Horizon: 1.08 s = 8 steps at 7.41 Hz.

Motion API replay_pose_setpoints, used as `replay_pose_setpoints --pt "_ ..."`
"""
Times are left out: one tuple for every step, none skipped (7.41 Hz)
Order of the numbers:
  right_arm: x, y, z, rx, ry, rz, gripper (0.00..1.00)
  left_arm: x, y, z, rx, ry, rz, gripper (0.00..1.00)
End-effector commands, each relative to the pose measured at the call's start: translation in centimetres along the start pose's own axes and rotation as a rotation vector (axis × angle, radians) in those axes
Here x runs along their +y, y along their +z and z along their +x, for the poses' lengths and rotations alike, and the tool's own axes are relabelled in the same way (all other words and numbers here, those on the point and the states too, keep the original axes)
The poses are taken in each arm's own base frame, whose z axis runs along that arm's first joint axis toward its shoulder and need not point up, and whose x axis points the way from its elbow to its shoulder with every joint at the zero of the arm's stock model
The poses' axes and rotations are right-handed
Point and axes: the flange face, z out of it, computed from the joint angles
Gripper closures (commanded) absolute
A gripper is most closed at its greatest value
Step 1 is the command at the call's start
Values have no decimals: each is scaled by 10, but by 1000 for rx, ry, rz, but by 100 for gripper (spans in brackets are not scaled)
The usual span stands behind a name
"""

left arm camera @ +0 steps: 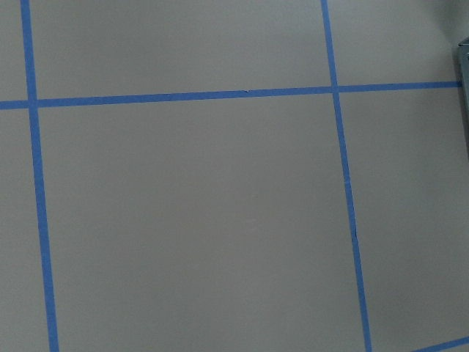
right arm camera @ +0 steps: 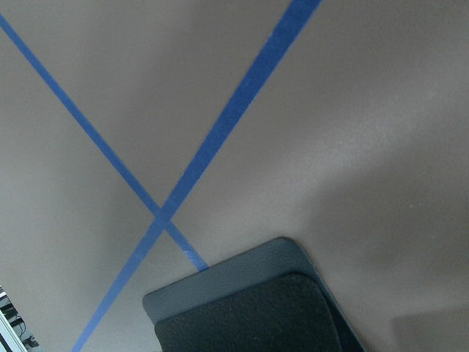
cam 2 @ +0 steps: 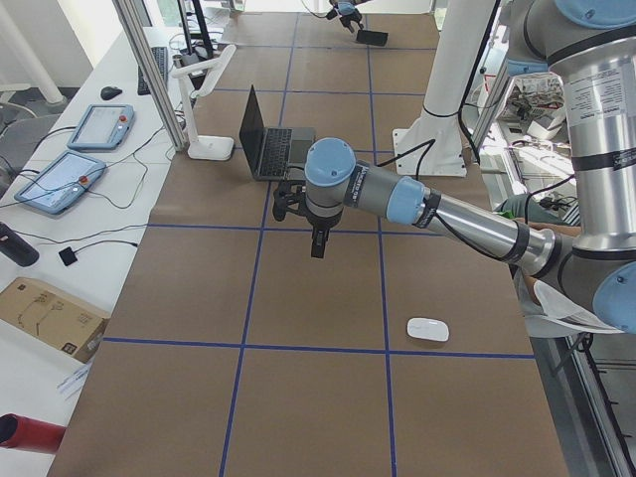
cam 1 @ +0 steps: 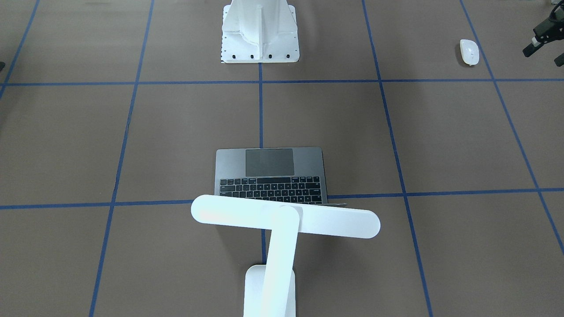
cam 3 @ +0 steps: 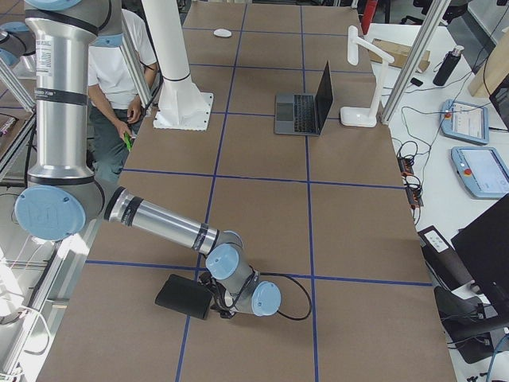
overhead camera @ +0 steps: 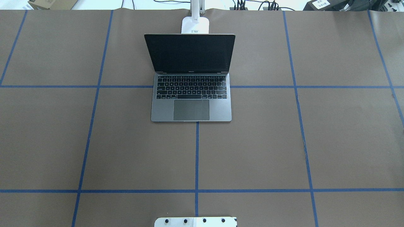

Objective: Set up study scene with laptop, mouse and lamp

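Note:
The grey laptop [cam 1: 269, 176] stands open mid-table, dark screen up in the overhead view [overhead camera: 191, 94]. The white lamp [cam 1: 285, 215] stands behind it with its bar head over the keyboard's far edge; its base [overhead camera: 195, 25] shows behind the screen. The white mouse [cam 1: 469, 51] lies alone near the robot's left side and also shows in the exterior left view [cam 2: 427, 329]. My left gripper [cam 1: 543, 57] hovers open and empty beside the mouse. My right gripper [cam 3: 219, 306] is low at a flat black pad [cam 3: 184, 296]; I cannot tell if it is open or shut.
The white bolted pedestal [cam 1: 260, 35] stands at the robot's side of the table. Blue tape lines grid the brown table [overhead camera: 252, 142]. The black pad's corner [right arm camera: 256, 308] fills the bottom of the right wrist view. A person [cam 3: 111, 72] stands behind the pedestal.

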Motion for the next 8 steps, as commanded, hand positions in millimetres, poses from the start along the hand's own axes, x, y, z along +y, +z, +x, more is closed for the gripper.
replay_pose_setpoints --pt "4 3 0 1 -12 -1 7 3 -2 2 0 -4 2 0" --pt "9 8 1 5 -18 0 7 3 -3 4 1 -2 4 0" --pt "13 11 0 3 -19 -1 7 3 -4 5 1 0 7 0" --pt "15 13 0 1 -23 -1 7 4 -5 6 1 3 8 0" --pt "20 17 0 4 -29 -2 7 4 -5 7 0 4 9 0" --pt "27 22 -1 -1 -25 -3 8 4 -8 6 -1 1 17 0" --pt "32 26 -1 -5 -20 -4 7 5 -13 9 1 7 25 0" --pt "31 25 -2 -3 -21 -3 7 10 -13 9 0 2 22 0"
